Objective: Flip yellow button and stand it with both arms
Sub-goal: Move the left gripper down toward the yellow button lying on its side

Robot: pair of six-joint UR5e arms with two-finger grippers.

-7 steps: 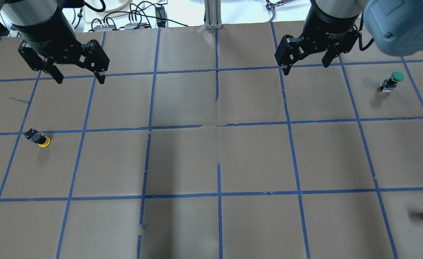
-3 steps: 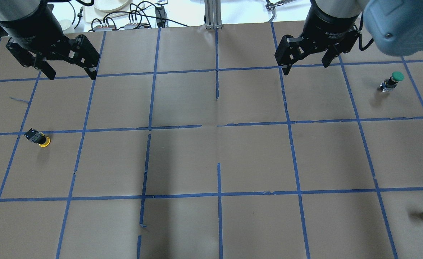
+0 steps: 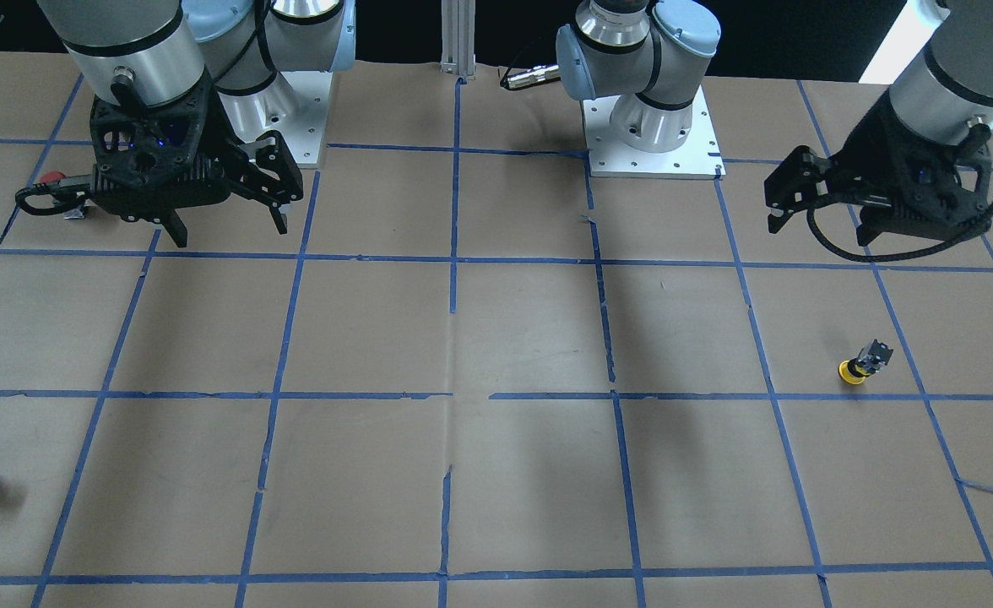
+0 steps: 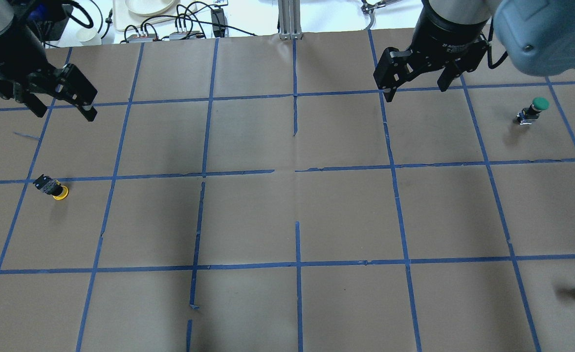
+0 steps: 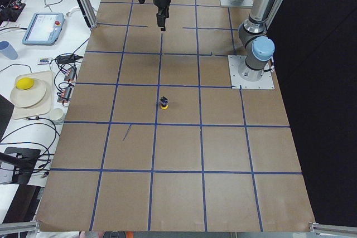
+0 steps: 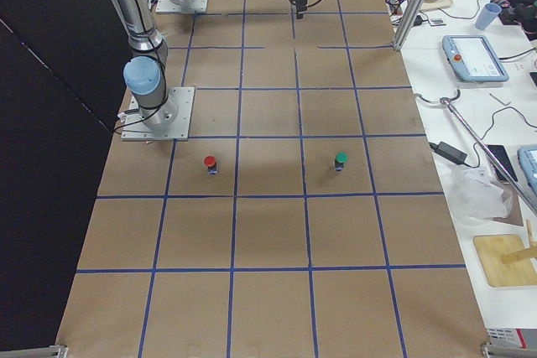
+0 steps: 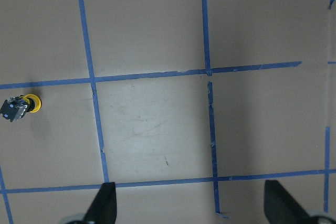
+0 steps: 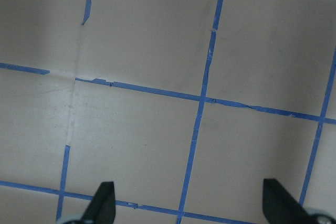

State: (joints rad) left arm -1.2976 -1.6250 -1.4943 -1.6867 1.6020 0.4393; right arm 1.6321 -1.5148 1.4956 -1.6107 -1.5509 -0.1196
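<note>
Brown paper gridded with blue tape (image 4: pixel 346 215) carries the small yellow-capped push-button (image 4: pixel 55 188), seemingly cap-down, though that is hard to confirm. Left black two-finger gripper (image 4: pixel 62 111), fingers spread, hangs high and off to one side of the button; right black two-finger gripper (image 4: pixel 414 92), also spread, is well apart from it. Centre over the switch body and pinch there, not on the cap.

A robotics lab: a table (image 4: pixel 346 215) papered brown and gridded with blue tape (image 4: pixel 298 244), two robot arms (image 3: pixel 640 46) bolted to metal base plates (image 3: pixel 699 156) at its 3 o'clock edge, a teach pendant (image 5: pixel 42 28) at 10 o'clock and cables (image 4: pixel 187 17) on white benches (image 5: pixel 22 54).
</note>
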